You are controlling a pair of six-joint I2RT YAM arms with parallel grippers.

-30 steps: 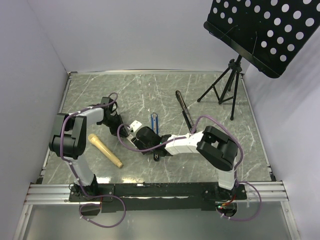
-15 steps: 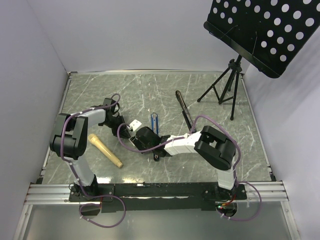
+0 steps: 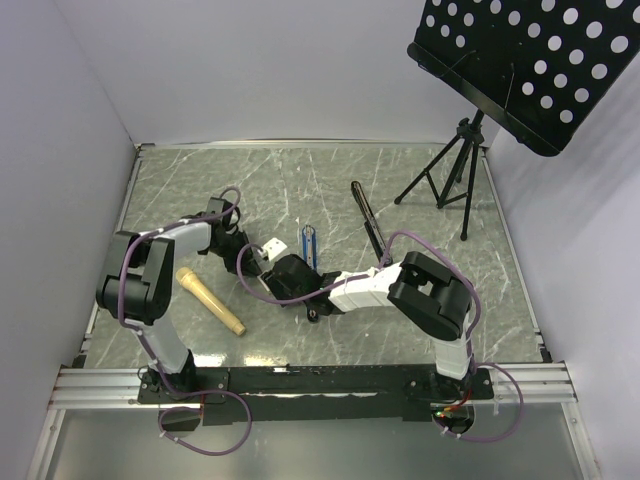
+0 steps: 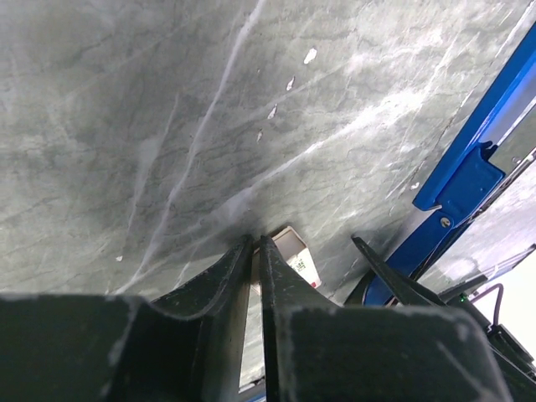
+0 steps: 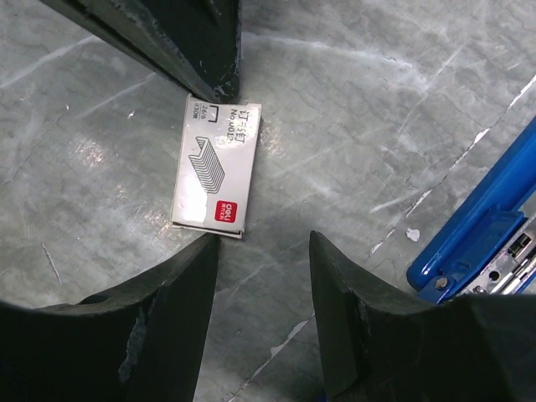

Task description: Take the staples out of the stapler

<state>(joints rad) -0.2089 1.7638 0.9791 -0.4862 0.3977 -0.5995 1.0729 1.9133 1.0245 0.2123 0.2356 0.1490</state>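
Left gripper (image 4: 255, 241): fingers almost together, nothing between; bare table (image 3: 300, 180) at 12 o'clock.
Staple box (image 5: 216, 163): label readable only from right wrist; edge by a fingertip.
Right gripper (image 5: 264, 243): fingers apart, empty.
Stapler (image 5: 486, 226): on the table, 3 o'clock of the right gripper.

A grey, marble-veined table (image 3: 300, 175) filled the middle of the frame, boxed in by plain white walls (image 3: 270, 70) at left, back and right. In the upper right a black perforated music stand (image 3: 530, 60) stood on a tripod (image 3: 465, 130), its feet on the table; a silvery rail (image 3: 100, 385) ran along the bottom edge
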